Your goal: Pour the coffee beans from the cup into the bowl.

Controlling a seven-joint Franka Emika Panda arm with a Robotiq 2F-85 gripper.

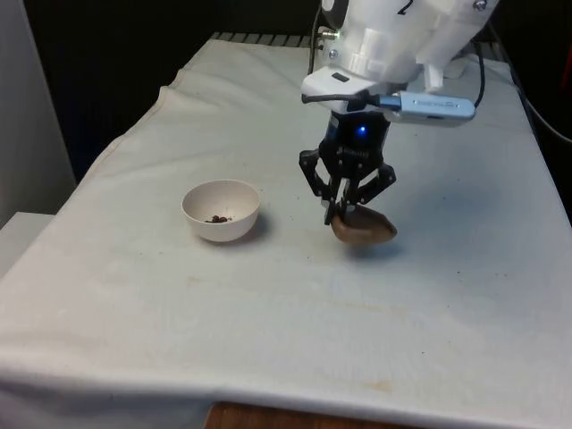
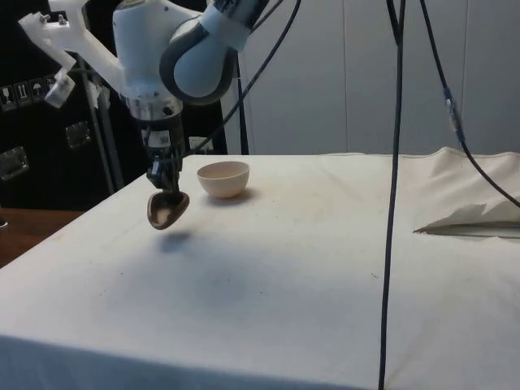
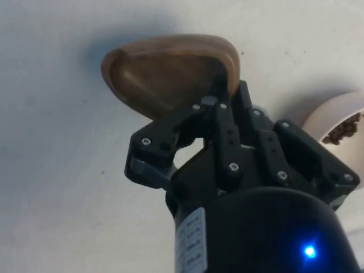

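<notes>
In the wrist view the bowl [image 3: 341,122] is cut off by the picture's edge.

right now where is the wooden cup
The wooden cup hangs pinched in the gripper, lifted off the white cloth and apparently empty. In the front view it is to the right of the white bowl holding coffee beans.
</notes>
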